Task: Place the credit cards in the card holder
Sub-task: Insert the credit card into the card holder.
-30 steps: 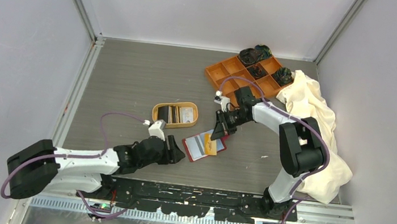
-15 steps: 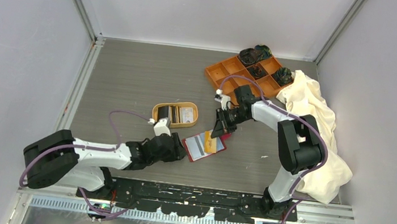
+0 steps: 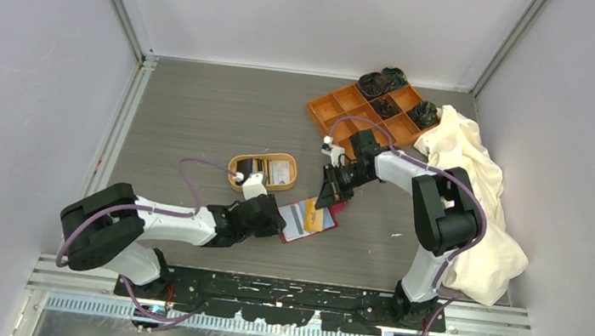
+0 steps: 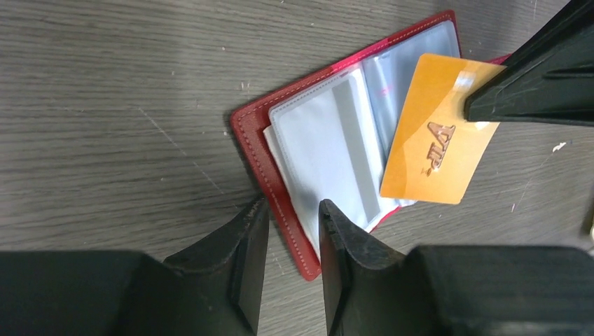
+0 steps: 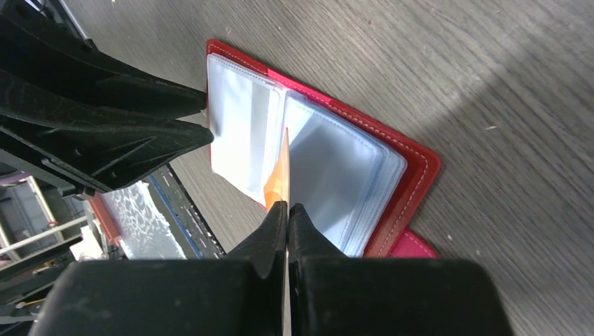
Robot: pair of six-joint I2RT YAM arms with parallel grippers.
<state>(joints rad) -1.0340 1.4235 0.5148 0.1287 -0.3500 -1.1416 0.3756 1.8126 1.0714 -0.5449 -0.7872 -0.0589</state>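
The red card holder [image 3: 301,220] lies open on the table, clear sleeves up [image 4: 329,147] [image 5: 417,175]. My right gripper [image 3: 330,198] [image 5: 288,206] is shut on a tan-gold credit card [image 4: 434,143] [image 5: 280,175], which stands edge-down over the sleeves near the fold. My left gripper [image 3: 274,220] [image 4: 293,206] is at the holder's left corner. Its jaws are a narrow gap apart, with the red cover's stitched edge between them. Other credit cards [image 3: 264,171], black and white, lie in the oval tan dish.
The oval tan dish [image 3: 235,160] sits just behind the left gripper. An orange compartment tray [image 3: 344,105] with dark items stands at the back right. A crumpled cream cloth [image 3: 472,181] covers the right side, beside the right arm.
My left gripper has slid right to the card holder's corner and its jaws have narrowed around the cover's edge. The right gripper and gold card have barely moved.
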